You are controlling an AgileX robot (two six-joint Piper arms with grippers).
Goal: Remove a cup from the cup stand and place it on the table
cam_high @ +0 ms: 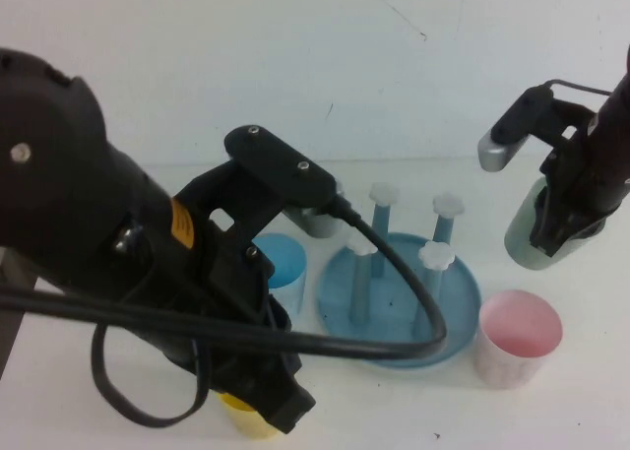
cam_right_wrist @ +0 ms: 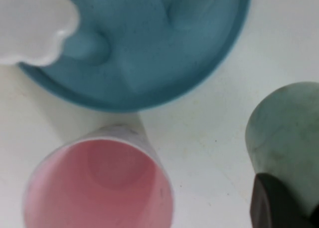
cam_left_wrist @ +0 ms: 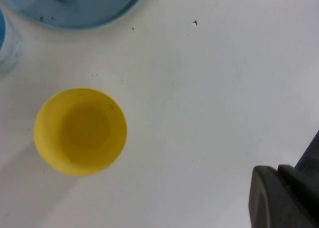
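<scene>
The pale mint-green cup [cam_high: 532, 238] is tilted in my right gripper [cam_high: 563, 222], to the right of the cup stand [cam_high: 399, 290] and behind the pink cup. In the right wrist view the cup [cam_right_wrist: 286, 133] sits against one dark finger [cam_right_wrist: 276, 204]. I cannot tell whether the cup touches the white table [cam_high: 551, 411]. The stand is a round blue tray with four pegs topped by white caps [cam_high: 435, 256], all bare. My left gripper [cam_high: 283, 403] hovers at the front left over the table, fingers together and empty; it also shows in the left wrist view [cam_left_wrist: 281, 195].
A pink cup [cam_high: 519, 337] stands upright in front of the right gripper, close to the stand's right rim. A light blue cup [cam_high: 283, 263] stands left of the stand. A yellow cup [cam_left_wrist: 80, 130] stands under my left arm. A white wall closes the back.
</scene>
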